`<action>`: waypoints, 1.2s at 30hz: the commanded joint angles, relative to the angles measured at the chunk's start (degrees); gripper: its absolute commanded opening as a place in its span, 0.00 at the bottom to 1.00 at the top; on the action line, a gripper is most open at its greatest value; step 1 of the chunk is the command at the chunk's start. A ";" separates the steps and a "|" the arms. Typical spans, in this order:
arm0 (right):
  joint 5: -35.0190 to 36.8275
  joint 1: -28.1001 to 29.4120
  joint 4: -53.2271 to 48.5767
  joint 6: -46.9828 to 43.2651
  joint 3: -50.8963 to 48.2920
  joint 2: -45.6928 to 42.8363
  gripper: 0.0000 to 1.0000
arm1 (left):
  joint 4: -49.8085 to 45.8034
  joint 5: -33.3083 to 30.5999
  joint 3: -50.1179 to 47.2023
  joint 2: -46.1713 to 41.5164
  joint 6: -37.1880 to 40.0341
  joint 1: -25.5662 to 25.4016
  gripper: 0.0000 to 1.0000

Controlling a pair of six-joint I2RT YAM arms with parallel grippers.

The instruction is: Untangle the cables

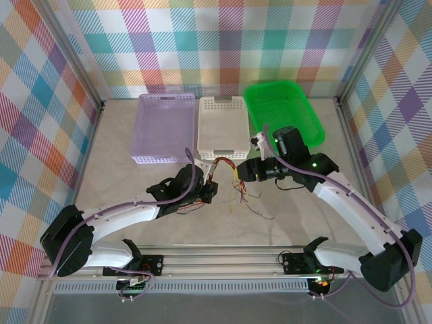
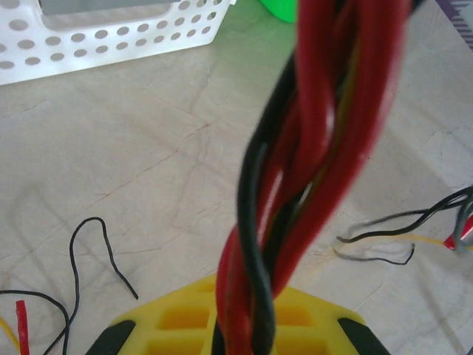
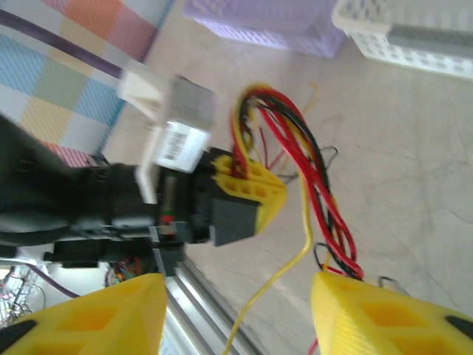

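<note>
The cables (image 2: 325, 148) are a twisted bundle of red and black wires with a little yellow. The bundle rises straight out of my left gripper (image 2: 244, 314), whose yellow fingers are shut on it. In the top view the left gripper (image 1: 206, 192) sits mid-table with the cables (image 1: 221, 163) arching over to my right gripper (image 1: 240, 173). The right gripper (image 3: 236, 318) stands open. One yellow wire (image 3: 292, 259) hangs through the gap, and the red and black cables (image 3: 310, 163) run down against its right finger (image 3: 384, 310).
Loose thin wire ends (image 1: 253, 201) lie on the table in front of the grippers, and a black strand (image 2: 96, 251) lies left of the left gripper. A lilac tray (image 1: 164, 128), a white tray (image 1: 221, 125) and a green bin (image 1: 283, 111) line the back.
</note>
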 commanded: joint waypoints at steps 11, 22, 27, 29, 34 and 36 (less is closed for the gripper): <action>-8.27 3.59 22.62 16.78 -8.49 -2.44 0.47 | -1.24 3.54 4.70 -2.71 -3.42 -4.35 0.00; 3.70 6.60 24.15 15.10 -13.57 -1.88 0.44 | 0.42 6.22 4.38 -5.22 -5.57 -5.48 0.00; 5.40 6.82 25.73 14.47 -15.66 -1.85 0.45 | 0.73 7.69 5.08 -5.86 -6.29 -5.46 0.00; 5.28 7.06 27.45 14.77 -16.28 -1.49 0.46 | 1.17 8.53 5.47 -5.44 -6.54 -5.53 0.00; 5.31 7.83 34.22 15.85 -18.75 -2.92 0.46 | 1.26 9.65 6.05 -3.95 -6.59 -5.81 0.00; 5.14 7.88 36.20 16.02 -19.76 -3.65 0.47 | 1.17 9.74 6.09 -3.81 -6.58 -5.81 0.00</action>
